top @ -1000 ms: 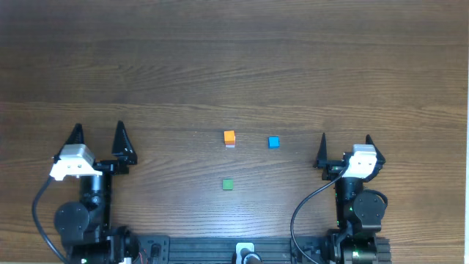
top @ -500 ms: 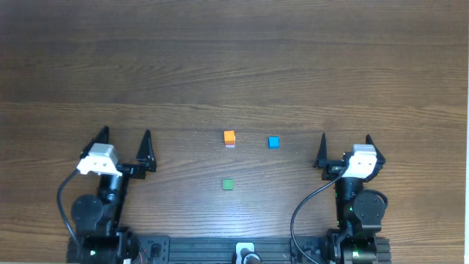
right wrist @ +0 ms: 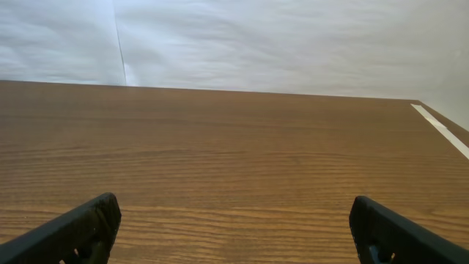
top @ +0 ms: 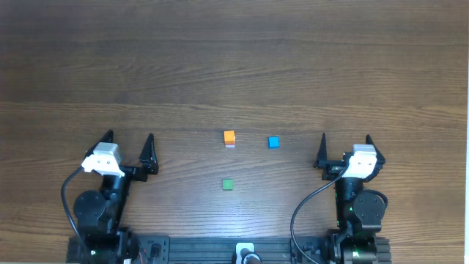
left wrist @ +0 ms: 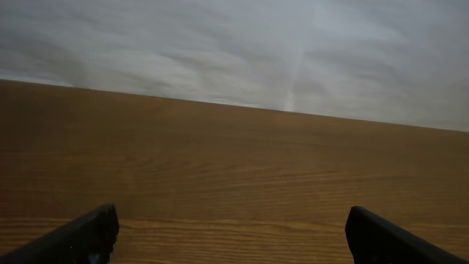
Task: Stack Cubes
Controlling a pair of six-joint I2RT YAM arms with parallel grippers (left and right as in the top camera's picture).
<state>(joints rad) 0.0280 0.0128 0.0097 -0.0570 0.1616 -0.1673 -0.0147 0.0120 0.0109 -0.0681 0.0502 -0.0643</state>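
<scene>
Centrally, cubes [top: 229,137] btwn open grippers [top: 149,152].

Test-lab setup — wood-grain table [top: 234,59]; plain white backdrop [right wrist: 293,44] behind.

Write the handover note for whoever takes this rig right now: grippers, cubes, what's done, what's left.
Left gripper: open, empty, raised at the table's left side.
Right gripper: open, empty, raised at the right side.
Cubes: orange cube mid-table, blue cube apart to its right, green cube alone, nearer the bases.
Done: unclear; a pale edge under the orange cube may be a cube beneath it.
Left: blue and green each lie alone on the table, unstacked.
</scene>
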